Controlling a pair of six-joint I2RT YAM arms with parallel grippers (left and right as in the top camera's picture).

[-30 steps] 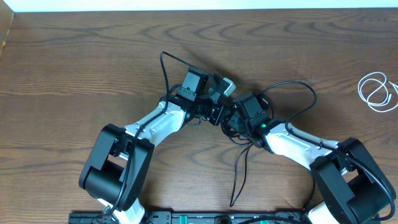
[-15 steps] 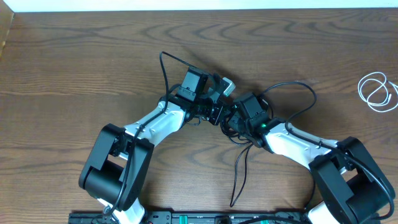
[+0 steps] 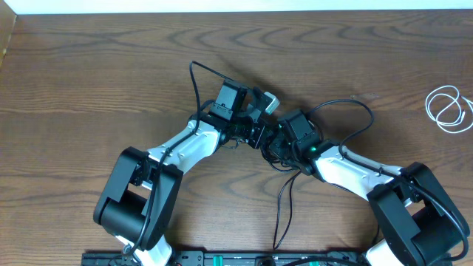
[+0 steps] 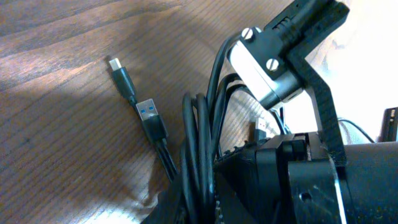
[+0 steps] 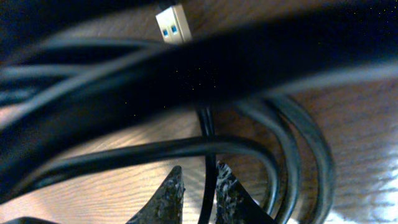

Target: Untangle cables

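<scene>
Black-tipped right gripper (image 5: 199,194) sat low over the wood, jaws a little apart, with one strand of the black cable (image 5: 209,155) running straight up between them. The strand lay against one fingertip and a sliver of wood showed on the other side; couldn't tell if it was actually pinched. More loops of the same cable curved around just past the tips, some blurred close to the lens. A USB-A plug (image 5: 173,25) with a blue insert lay beyond the loops, at the top of the right wrist view.

The left gripper (image 3: 259,136) was closed, nose to nose with the right one near the middle of the tabletop (image 3: 89,74). Its fingers didn't show clearly in the left wrist view, so whether it clamped the cable couldn't be told. That view showed a bundle of several black strands rising beside the gripper body. Two plug ends lay flat on the wood off to the side: the USB-A plug and, just beside it, a smaller USB-C plug (image 4: 118,67).

From overhead the black cable was bunched under the two grippers, with two thin strands trailing toward the robot's side.

The white cable (image 3: 447,111) lay coiled in small loops at the far right of the tabletop, well apart from both grippers and the black cable.
</scene>
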